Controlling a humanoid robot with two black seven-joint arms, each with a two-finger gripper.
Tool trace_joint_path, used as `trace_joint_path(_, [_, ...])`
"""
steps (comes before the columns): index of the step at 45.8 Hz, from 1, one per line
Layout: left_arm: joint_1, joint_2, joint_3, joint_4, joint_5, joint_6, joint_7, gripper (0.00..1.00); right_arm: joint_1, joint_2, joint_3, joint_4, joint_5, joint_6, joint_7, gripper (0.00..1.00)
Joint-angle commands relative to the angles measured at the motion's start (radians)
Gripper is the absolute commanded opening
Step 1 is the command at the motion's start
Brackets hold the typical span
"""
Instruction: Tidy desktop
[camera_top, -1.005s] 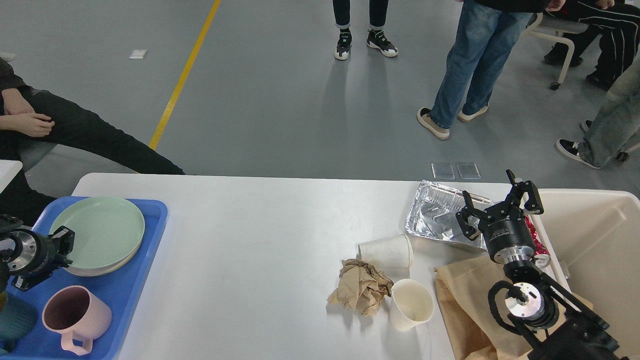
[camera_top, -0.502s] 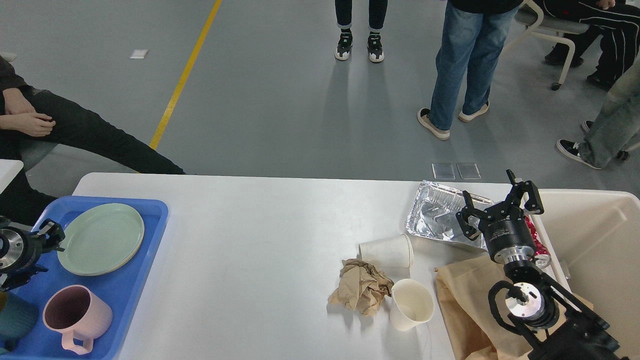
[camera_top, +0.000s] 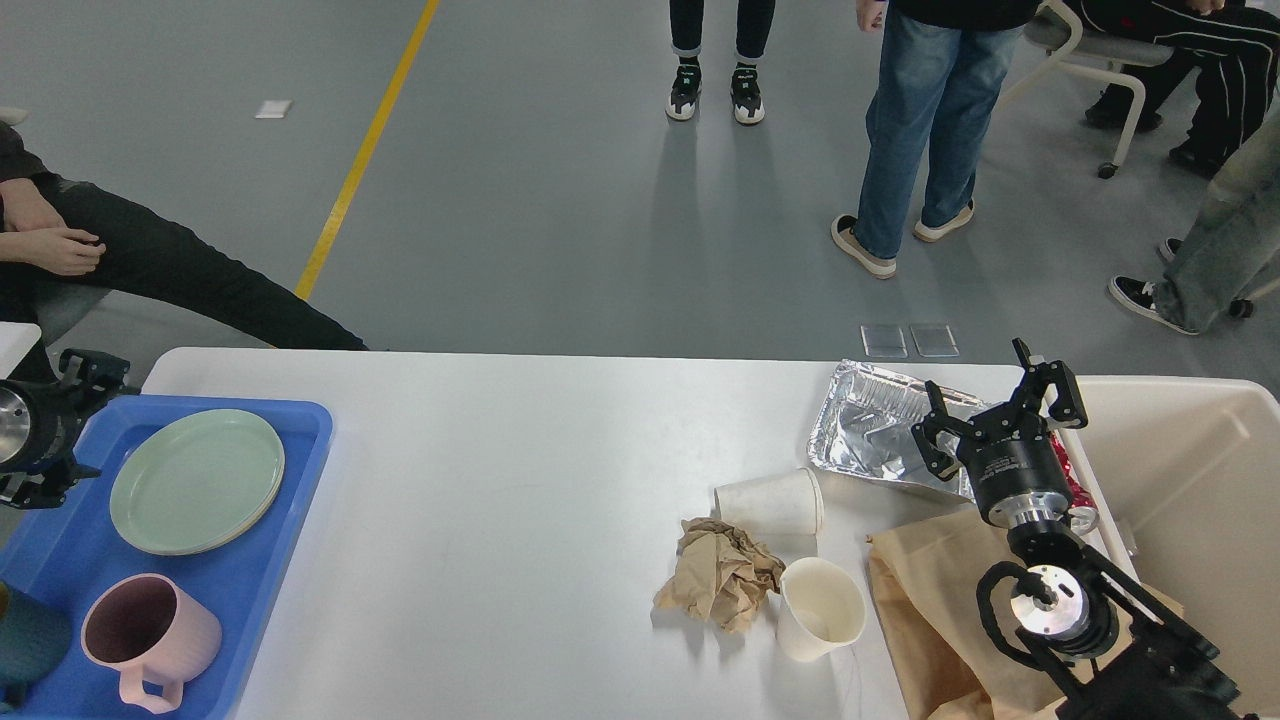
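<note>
Dishes sorted left, rubbish gathered right on the desktop (camera_top: 520, 480).

Plate (camera_top: 196, 480) and mug (camera_top: 150, 640) are kept on the tray (camera_top: 300, 480), seemingly as reusables; foil (camera_top: 880, 440), cups (camera_top: 770, 500), crumpled paper (camera_top: 720, 585) and bag (camera_top: 930, 610) lie beside the bin (camera_top: 1200, 470), probably for discarding. The right gripper (camera_top: 995, 420) is held wide, empty, over the foil. The left gripper's (camera_top: 80, 390) fingers are spread apart, empty.

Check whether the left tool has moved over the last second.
Yes. The left tool has pulled back off the green plate toward the blue tray's far-left corner.
</note>
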Motion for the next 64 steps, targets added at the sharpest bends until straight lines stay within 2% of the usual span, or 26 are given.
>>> trace_joint_path(1, [0.203,-0.093,-0.501,0.002,0.001,-0.026,0.002,0.97,0.000,0.000,0.000,0.000,0.000,0.000,0.000,1.00])
trace_joint_path(4, [0.268,-0.159,-0.711,0.000,0.001,-0.056,0.001,0.97,0.000,0.000,0.000,0.000,0.000,0.000,0.000,1.00])
trace_joint_path(7, [0.292,-0.228,-0.860,0.002,0.006,-0.077,-0.001,0.97,0.000,0.000,0.000,0.000,0.000,0.000,0.000,1.00])
trace_joint_path(12, [0.337,-0.348,-0.963,0.006,0.095,-0.082,-0.017,0.97,0.000,0.000,0.000,0.000,0.000,0.000,0.000,1.00])
trace_joint_path(13, [0.344,-0.361,-0.973,0.005,0.115,-0.086,-0.037,0.97,0.000,0.000,0.000,0.000,0.000,0.000,0.000,1.00])
trace_joint_path(15, [0.369,-0.386,-1.011,-0.006,0.152,-0.088,-0.109,0.97,0.000,0.000,0.000,0.000,0.000,0.000,0.000,1.00])
trace_joint_path(20, [0.458,-0.443,-1.069,-0.041,0.285,-0.086,-0.362,0.97,0.000,0.000,0.000,0.002,0.000,0.000,0.000,1.00])
trace_joint_path(22, [0.485,-0.457,-1.080,-0.080,0.331,-0.088,-0.415,0.97,-0.002,0.000,0.000,0.002,0.000,0.000,0.000,1.00])
trace_joint_path(23, [0.501,-0.461,-1.097,-0.101,0.348,-0.086,-0.424,0.97,-0.002,0.000,0.000,0.002,0.000,0.000,0.000,1.00])
trace_joint_path(28, [0.630,-0.506,-1.218,-0.239,0.376,-0.086,-0.421,0.97,-0.002,0.000,0.000,0.002,0.000,0.000,0.000,1.00])
trace_joint_path(34, [0.683,-0.527,-1.250,-0.276,0.399,-0.114,-0.390,0.97,-0.002,0.000,0.000,0.002,0.000,0.000,0.000,1.00])
trace_joint_path(44, [0.693,-0.578,-1.328,-0.275,0.394,-0.154,-0.246,0.97,-0.002,0.000,0.000,0.002,0.000,0.000,0.000,1.00])
trace_joint_path(64, [0.690,-0.579,-1.353,-0.273,0.402,-0.194,-0.240,0.97,-0.002,0.000,0.000,0.002,0.000,0.000,0.000,1.00])
